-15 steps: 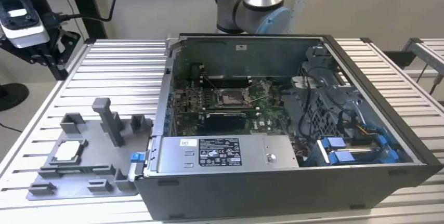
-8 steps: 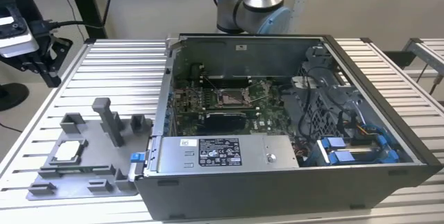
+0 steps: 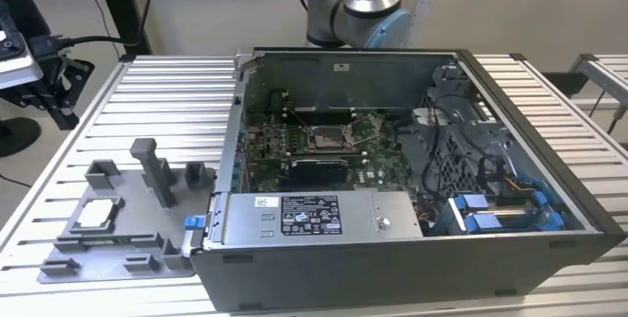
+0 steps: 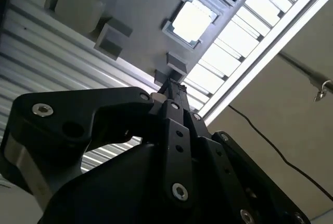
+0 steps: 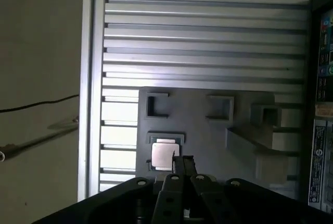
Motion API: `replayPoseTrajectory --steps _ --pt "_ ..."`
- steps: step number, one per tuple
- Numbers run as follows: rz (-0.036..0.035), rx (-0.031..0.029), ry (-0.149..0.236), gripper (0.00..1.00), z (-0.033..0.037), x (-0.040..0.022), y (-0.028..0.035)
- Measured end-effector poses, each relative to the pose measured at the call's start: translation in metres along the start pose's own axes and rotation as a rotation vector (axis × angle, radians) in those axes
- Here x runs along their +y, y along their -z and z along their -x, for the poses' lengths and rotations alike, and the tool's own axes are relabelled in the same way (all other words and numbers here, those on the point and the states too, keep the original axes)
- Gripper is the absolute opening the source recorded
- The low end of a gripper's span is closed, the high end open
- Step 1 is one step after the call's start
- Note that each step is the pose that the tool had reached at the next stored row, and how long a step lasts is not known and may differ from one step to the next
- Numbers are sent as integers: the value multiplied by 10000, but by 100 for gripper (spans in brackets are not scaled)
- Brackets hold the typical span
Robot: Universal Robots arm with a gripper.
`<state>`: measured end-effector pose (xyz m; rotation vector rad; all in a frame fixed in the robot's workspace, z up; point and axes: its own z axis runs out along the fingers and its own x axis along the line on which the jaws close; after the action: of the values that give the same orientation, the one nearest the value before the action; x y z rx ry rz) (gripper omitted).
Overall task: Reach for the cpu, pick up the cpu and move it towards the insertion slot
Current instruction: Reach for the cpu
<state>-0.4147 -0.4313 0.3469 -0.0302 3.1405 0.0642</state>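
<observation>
Black gripper (image 4: 169,84) linkage looms in both wrist views, fingers pressed together on nothing, clear of the cpu (image 5: 162,155); that chip lies flat in a square pocket of the grey fixture plate (image 5: 208,130); upright grey blocks (image 3: 157,170) stand between it and the open computer case (image 3: 393,258); inside, the insertion slot (image 3: 327,138) sits amid green board.

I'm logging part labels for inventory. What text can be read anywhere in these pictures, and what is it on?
Black label on the power supply: print too small to read.
White sticker beside it: unreadable.
Small sticker on the case wall: unreadable.
No text can be quoted.
</observation>
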Motion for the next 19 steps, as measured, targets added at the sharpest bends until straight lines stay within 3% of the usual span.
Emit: replayPoseTrajectory --steps 4,5,19 --pt "-1 1 1 0 0 0 0" --pt "0 0 2 100 0 0 0" --pt "0 1 9 100 0 0 0"
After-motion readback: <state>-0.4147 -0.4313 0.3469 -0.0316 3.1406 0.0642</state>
